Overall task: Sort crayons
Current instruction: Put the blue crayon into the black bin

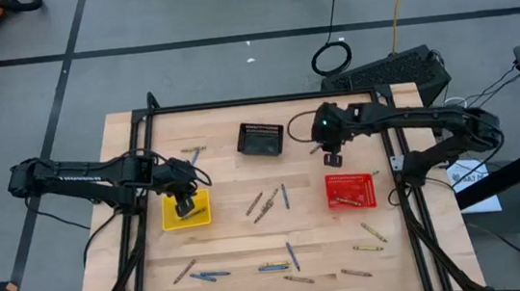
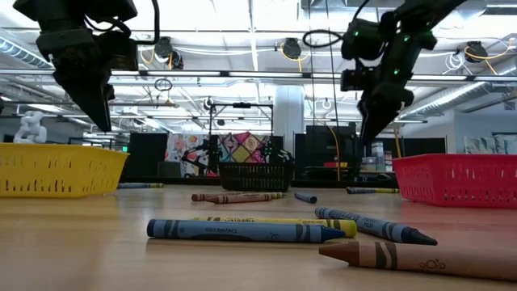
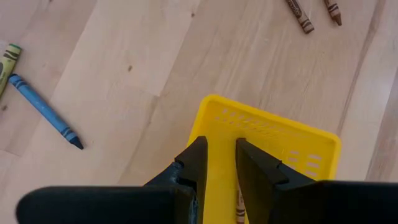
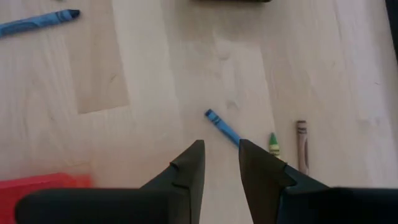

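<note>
I have the left gripper [image 1: 187,207] over the yellow basket [image 1: 200,215], jaws slightly parted, empty. The right gripper [image 1: 332,158], likewise, hovers between black basket [image 1: 261,139] and red basket [image 1: 351,190]. Crayons [image 1: 266,204] litter the worktop [image 1: 241,239].

Grey floor [image 1: 179,18], black seam lines, ceiling pipes [image 2: 242,74].

blue, olive and brown crayons [image 1: 266,204] flat, scattered across the tabletop

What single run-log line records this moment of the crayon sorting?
left tool: open, empty, over yellow basket | right tool: open, empty, above table | crayons: mostly unsorted
</note>
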Motion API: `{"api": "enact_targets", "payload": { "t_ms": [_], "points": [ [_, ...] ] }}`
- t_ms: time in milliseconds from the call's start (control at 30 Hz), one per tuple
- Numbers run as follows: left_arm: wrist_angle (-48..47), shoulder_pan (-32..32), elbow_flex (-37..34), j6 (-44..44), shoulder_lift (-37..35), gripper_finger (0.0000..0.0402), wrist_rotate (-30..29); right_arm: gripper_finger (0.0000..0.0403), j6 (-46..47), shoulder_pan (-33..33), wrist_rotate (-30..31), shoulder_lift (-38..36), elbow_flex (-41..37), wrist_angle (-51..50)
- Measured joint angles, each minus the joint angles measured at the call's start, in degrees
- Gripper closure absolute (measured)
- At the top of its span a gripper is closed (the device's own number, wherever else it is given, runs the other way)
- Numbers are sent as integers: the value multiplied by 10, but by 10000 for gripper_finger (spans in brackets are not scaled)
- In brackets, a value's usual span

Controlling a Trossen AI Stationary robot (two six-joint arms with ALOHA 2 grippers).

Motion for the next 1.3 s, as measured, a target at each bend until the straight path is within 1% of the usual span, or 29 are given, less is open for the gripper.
{"api": "enact_targets", "payload": {
  "t_ms": [233,500,867,967,1167,1300],
  "points": [
    [0,0,0,0,0,322,0,316,-82,-34,-1,60,0,23],
    [0,0,0,0,0,322,-9,316,-145,-43,-14,121,0,28],
    [0,0,0,0,0,322,-11,316,-169,-46,-18,130,0,70],
    [0,0,0,0,0,322,-11,316,-165,-46,-30,146,0,69],
    [0,0,0,0,0,322,-11,316,-175,-46,-25,183,0,79],
    [0,0,0,10,0,322,-11,316,-182,-48,-16,194,1,85]
  ]
}}
